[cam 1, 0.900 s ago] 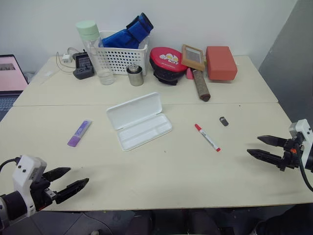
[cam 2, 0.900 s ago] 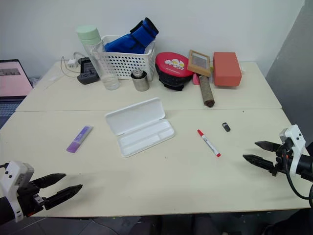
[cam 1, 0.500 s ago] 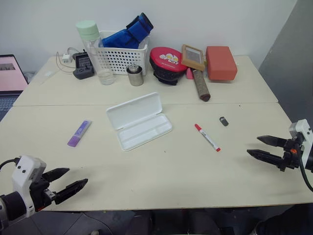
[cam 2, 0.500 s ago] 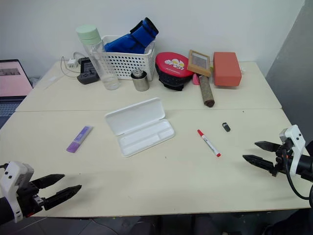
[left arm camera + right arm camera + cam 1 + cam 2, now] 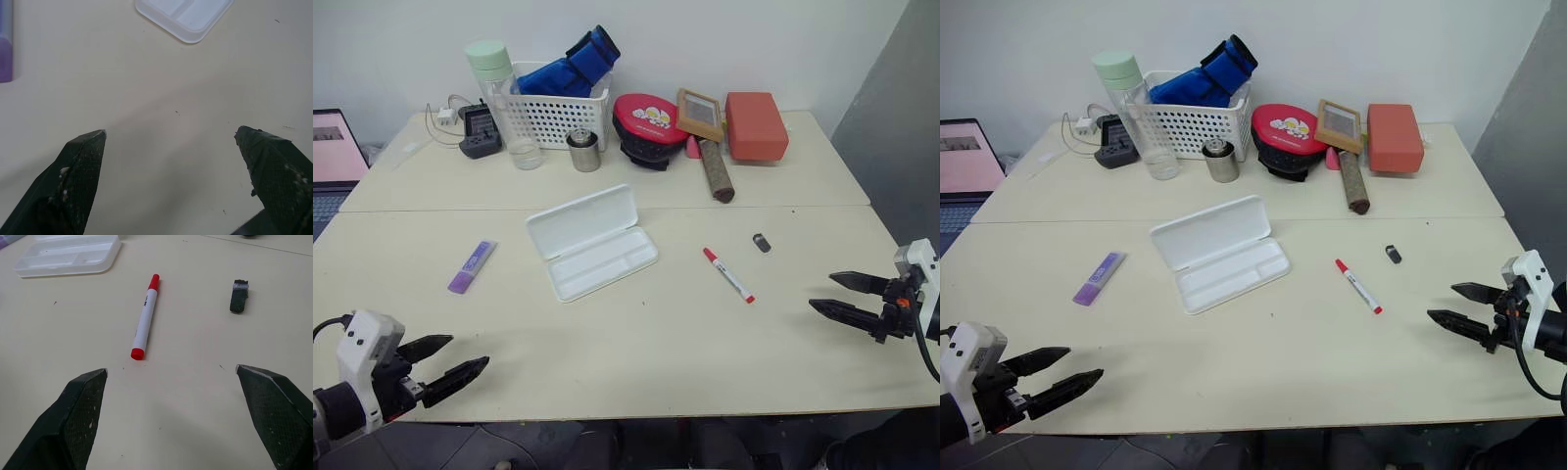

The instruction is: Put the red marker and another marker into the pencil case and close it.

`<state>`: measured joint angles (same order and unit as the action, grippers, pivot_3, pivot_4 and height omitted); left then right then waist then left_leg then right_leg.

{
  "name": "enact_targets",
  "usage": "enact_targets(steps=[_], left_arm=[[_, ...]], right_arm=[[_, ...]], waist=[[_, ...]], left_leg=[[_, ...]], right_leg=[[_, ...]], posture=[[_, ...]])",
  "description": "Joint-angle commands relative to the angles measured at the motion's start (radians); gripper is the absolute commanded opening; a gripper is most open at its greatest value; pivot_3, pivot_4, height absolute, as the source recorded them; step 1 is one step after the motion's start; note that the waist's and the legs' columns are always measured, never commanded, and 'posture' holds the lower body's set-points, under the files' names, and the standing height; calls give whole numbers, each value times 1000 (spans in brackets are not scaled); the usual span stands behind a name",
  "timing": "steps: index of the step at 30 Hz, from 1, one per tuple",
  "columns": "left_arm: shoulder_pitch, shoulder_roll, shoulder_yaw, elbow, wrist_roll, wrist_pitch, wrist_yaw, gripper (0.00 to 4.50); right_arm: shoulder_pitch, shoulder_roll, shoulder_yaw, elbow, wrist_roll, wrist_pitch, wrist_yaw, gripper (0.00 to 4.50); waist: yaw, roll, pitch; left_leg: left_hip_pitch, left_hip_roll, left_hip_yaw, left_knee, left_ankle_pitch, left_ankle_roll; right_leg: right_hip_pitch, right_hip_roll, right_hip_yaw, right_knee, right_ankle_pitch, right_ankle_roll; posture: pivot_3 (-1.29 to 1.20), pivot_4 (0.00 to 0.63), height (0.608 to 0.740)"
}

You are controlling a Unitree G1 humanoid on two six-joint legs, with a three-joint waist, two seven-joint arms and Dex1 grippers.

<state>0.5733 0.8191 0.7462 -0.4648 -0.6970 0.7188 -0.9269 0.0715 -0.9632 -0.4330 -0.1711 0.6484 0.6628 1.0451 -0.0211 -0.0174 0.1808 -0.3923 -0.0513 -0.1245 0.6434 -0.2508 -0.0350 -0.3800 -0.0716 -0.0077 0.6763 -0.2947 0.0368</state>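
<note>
The white pencil case (image 5: 591, 241) lies open in the middle of the table, lid back and divided tray bare; a corner of it shows in the left wrist view (image 5: 185, 14). The red marker (image 5: 728, 274) lies to its right, also lying ahead of the right fingers (image 5: 145, 318). The purple highlighter (image 5: 472, 266) lies to the case's left (image 5: 6, 44). My left gripper (image 5: 450, 359) hovers open at the near left edge, holding nothing. My right gripper (image 5: 837, 295) hovers open at the near right, well right of the red marker.
A small black clip (image 5: 761, 242) lies right of the red marker. Along the far side stand a white mesh basket (image 5: 558, 115) with blue cloth, a bottle (image 5: 504, 108), a metal tin (image 5: 583, 151), a red pouch (image 5: 649, 121), a picture frame (image 5: 701, 115) and an orange box (image 5: 756, 125). A laptop (image 5: 333, 157) sits far left.
</note>
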Motion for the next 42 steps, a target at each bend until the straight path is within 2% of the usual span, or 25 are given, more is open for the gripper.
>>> enact_targets(steps=[1,4,6,9,12,17,24,32,35,42], left_arm=[[-17,-5,-9,-34,-19,14,13,4500],[-60,-8,-43,-77,-53,37,34,4500],[-141,-14,-111,-122,-83,58,80,4500],[-288,-21,-264,-177,-99,94,144,4500],[-469,-38,-423,-156,-59,98,191,4500],[-654,-54,-607,-53,30,57,178,4500],[-902,-81,-881,247,267,-111,71,4500],[-1010,-147,-1028,471,431,-238,-5,4500],[-1041,-177,-1034,522,455,-265,-17,4500],[-1040,-185,-1035,538,495,-273,-48,3521]], right_arm=[[10,-9,-47,-54,28,-9,29,4418],[22,-17,-54,-111,65,-8,76,4418],[32,-34,-70,-186,124,18,125,4418],[35,-64,-76,-279,178,39,170,4418],[-10,-87,-40,-347,179,38,146,4418],[-89,-83,12,-402,187,47,86,4418],[-128,-75,40,-404,155,22,40,4418],[-120,-64,22,-429,165,26,-1,4418],[-107,-66,0,-438,170,29,-10,4418],[-84,-59,-38,-456,182,36,-38,4500]], waist=[[0,0,0],[1,0,0],[6,1,1],[15,1,1],[21,0,1],[17,-1,2],[21,-2,3],[19,-2,3],[20,-2,3],[18,-2,3]], left_leg=[[0,0,0,0,0,0],[0,0,0,0,0,0],[0,0,0,0,0,0],[0,0,0,0,0,0],[0,0,-1,0,0,0],[0,-1,1,0,0,0],[-2,-4,-1,1,0,0],[-3,-5,-2,1,0,0],[-3,-5,-4,2,0,0],[-2,-5,-4,2,0,0]], right_leg=[[0,0,0,0,0,0],[0,0,0,0,0,0],[0,0,0,0,0,0],[0,0,0,0,0,1],[1,1,-1,-1,1,2],[1,2,-2,0,2,3],[0,3,-4,0,2,3],[0,2,-3,0,2,4],[0,2,-3,0,2,4],[0,2,-3,1,2,5]], posture=[[0,150,740],[0,150,740],[0,150,740],[0,150,740],[0,150,740],[0,150,740],[0,150,740],[0,150,740],[0,150,740],[0,150,740]])
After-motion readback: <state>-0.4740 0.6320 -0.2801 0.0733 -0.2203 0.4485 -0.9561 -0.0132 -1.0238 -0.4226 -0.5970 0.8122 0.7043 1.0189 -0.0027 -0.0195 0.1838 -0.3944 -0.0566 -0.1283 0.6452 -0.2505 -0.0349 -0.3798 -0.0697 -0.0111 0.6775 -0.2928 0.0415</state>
